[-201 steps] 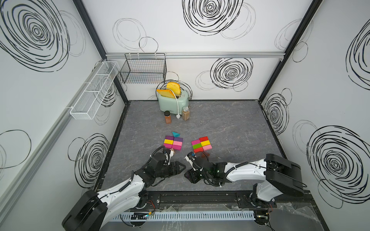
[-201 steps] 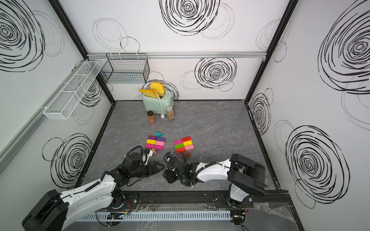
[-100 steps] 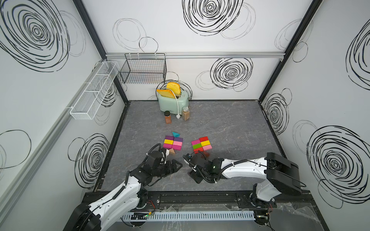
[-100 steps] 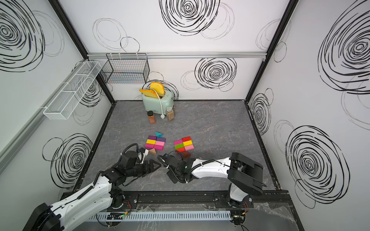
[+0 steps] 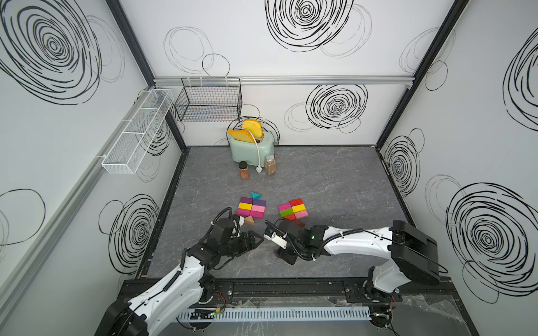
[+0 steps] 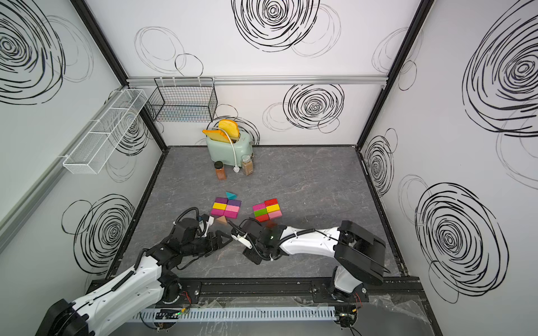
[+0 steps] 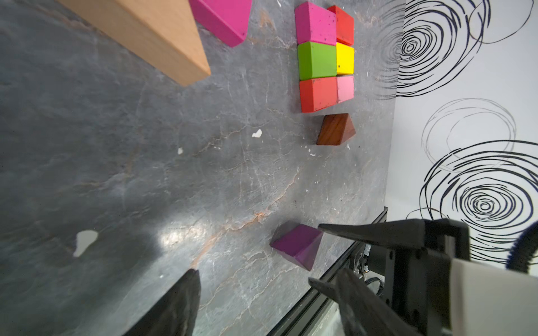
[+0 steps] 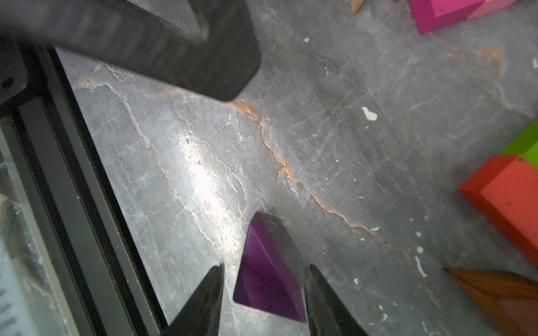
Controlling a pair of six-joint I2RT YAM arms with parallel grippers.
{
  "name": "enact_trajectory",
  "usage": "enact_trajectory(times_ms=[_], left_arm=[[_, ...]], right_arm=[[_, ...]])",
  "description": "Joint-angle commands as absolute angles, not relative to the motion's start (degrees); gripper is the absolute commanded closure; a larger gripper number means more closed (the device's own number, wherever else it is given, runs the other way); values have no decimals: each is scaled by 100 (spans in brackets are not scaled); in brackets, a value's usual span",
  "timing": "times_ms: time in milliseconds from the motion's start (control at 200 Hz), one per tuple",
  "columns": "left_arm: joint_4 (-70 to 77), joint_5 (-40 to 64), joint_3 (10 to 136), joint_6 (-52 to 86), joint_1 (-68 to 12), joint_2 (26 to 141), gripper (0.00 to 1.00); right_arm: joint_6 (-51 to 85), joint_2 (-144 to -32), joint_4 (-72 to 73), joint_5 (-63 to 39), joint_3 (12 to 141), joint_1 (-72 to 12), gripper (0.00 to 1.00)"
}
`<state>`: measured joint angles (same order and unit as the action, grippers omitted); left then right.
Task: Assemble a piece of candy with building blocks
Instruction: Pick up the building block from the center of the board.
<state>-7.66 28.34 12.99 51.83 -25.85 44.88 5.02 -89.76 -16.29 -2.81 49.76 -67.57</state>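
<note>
Two groups of building blocks lie mid-table: a purple, yellow, pink and magenta group point(image 5: 251, 208) point(image 6: 226, 208) with a teal triangle point(image 5: 255, 195) behind it and a tan triangle point(image 5: 249, 221) point(image 7: 151, 32) in front, and a red, yellow, green and pink group point(image 5: 292, 209) point(image 6: 267, 210) point(image 7: 323, 55) with a brown triangle point(image 7: 334, 129) point(image 8: 495, 291) beside it. A purple triangle point(image 8: 266, 285) point(image 7: 297, 245) lies flat near the front edge. My right gripper point(image 8: 265, 266) point(image 5: 281, 253) is open, one finger on each side of it with small gaps. My left gripper point(image 7: 262, 291) point(image 5: 256, 240) stands open and empty, facing the right gripper.
A mint toaster point(image 5: 251, 145) with toast stands at the back, two brown spice jars point(image 5: 244, 170) point(image 5: 270, 165) before it. Wire baskets point(image 5: 208, 100) hang on the back and left walls. The black front rail point(image 8: 58, 174) runs close beside the purple triangle.
My left gripper's jaws have opened a little wider and its arm has shifted slightly. The right gripper has moved and turned, coming to the purple triangle. The blocks have not moved.
</note>
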Motion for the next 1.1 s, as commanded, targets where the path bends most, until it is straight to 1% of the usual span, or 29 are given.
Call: enact_trajectory(times_ms=[0,275,1090], left_arm=[[-680,2992,1426,5123,-2505,4471,22],[-633,3059,1406,5141,-2443,4491,22],[-554,3162,1310,5246,-2320,4474,23]], right_arm=[[38,-9026,-2014,-346,5148,-6699,51],[-426,-9235,-2199,-554,5283,-6662,51],[-966,-9319,-2295,-746,5233,-6652,51]])
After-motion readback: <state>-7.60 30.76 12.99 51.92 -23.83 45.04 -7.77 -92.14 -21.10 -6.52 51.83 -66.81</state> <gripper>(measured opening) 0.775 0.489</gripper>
